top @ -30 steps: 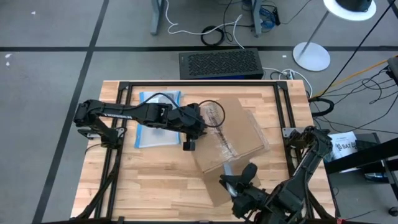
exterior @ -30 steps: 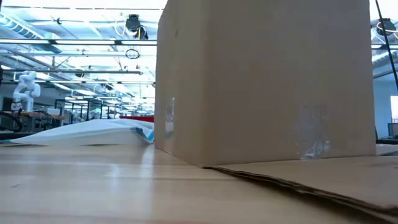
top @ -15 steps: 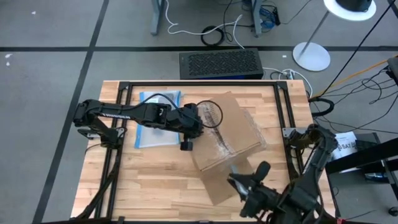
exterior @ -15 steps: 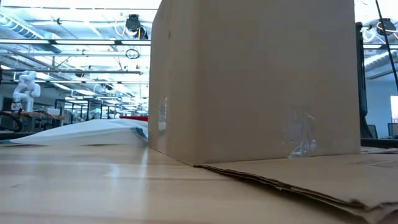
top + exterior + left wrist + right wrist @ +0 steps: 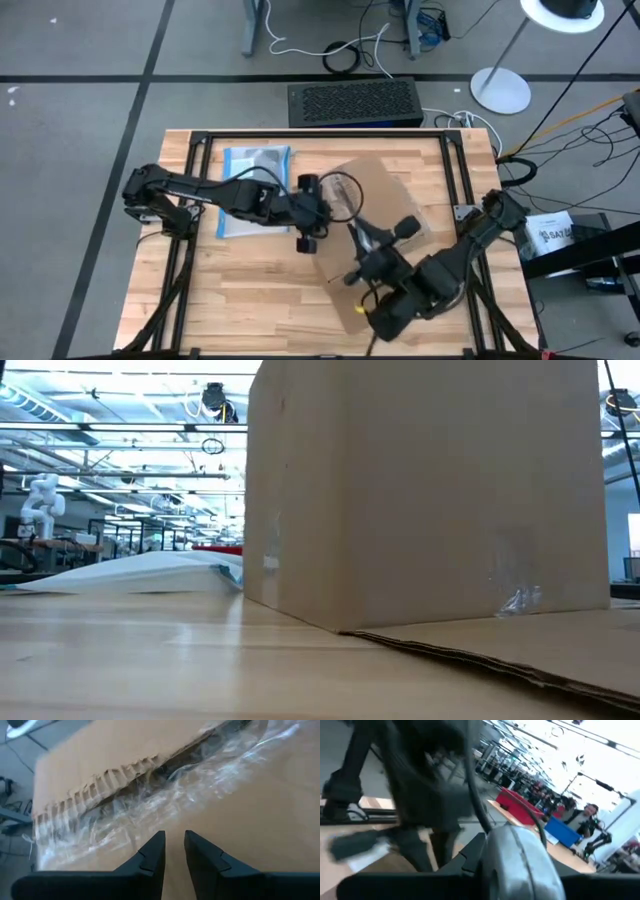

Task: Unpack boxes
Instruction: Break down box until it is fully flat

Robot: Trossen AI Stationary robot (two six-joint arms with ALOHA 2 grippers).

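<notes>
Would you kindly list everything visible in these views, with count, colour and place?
cardboard box: one, brown, taped top, table centre-right.
plastic pouch: one, clear with blue edge, left of the box.
grille-topped unit: one, black, on the floor beyond the table.
lamp base: one, white, on the floor, far right.
table: one, light wood.
left tool: dark, at the box's left edge, narrowly parted.
right tool: dark, over the box top.

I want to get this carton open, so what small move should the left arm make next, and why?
Probably ease the left gripper down onto the box's taped seam and pull at the tape. Its fingers sit nearly together just above the cardboard, gripping nothing; the clear tape there is already wrinkled and the flap edge torn. The right gripper is over the box top too.
</notes>
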